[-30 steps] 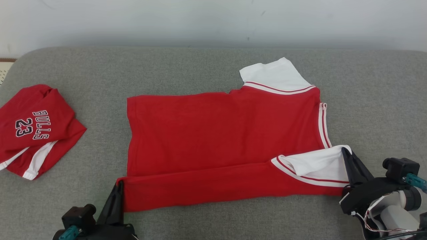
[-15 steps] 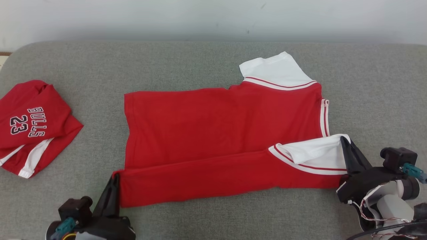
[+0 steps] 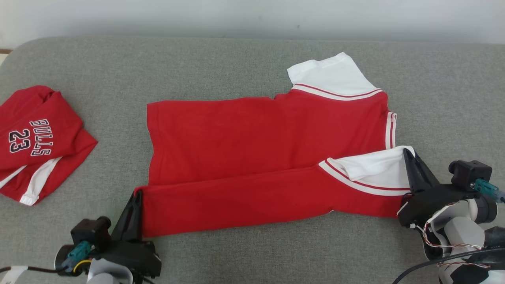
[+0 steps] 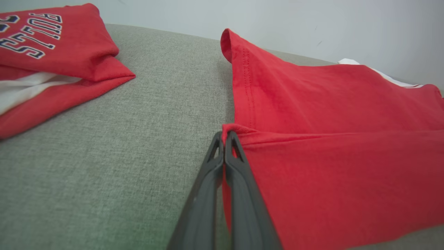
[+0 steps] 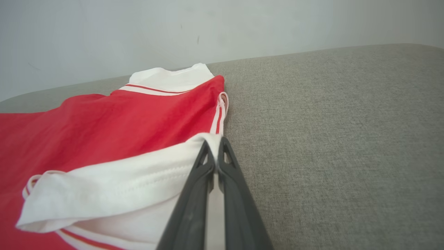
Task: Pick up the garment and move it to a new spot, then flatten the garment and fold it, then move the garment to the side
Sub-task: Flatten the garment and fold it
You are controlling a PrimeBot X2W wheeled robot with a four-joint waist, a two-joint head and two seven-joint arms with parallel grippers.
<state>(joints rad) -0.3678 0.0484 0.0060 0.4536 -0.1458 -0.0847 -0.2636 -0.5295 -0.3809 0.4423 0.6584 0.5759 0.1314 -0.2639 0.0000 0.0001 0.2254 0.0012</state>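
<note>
A red short-sleeved jersey shirt with white sleeves and striped trim [image 3: 256, 138] lies spread lengthwise across the middle of a grey fabric-covered worktop [image 3: 236, 67]. Its hem points to the robot's left and its collar end to the right. The long edge nearest the robot is turned over onto the body as a red band.

The left end effector [image 3: 137, 196] has its two dark fingers pressed together on the hem corner of that band. In the left wrist view, red cloth is pinched at the tips of the left end effector [image 4: 224, 136].

The right end effector [image 3: 407, 154] is clamped on the edge of the near white sleeve [image 3: 375, 169]. That sleeve is folded back over the red band. In the right wrist view, the fingers of the right end effector [image 5: 215, 144] meet on white cloth.

The far white sleeve [image 3: 331, 75] lies flat toward the pale wall [image 3: 252, 15].

Well apart at the far left sits a second red shirt, folded, printed "BULLS 23" [image 3: 35, 138].
</note>
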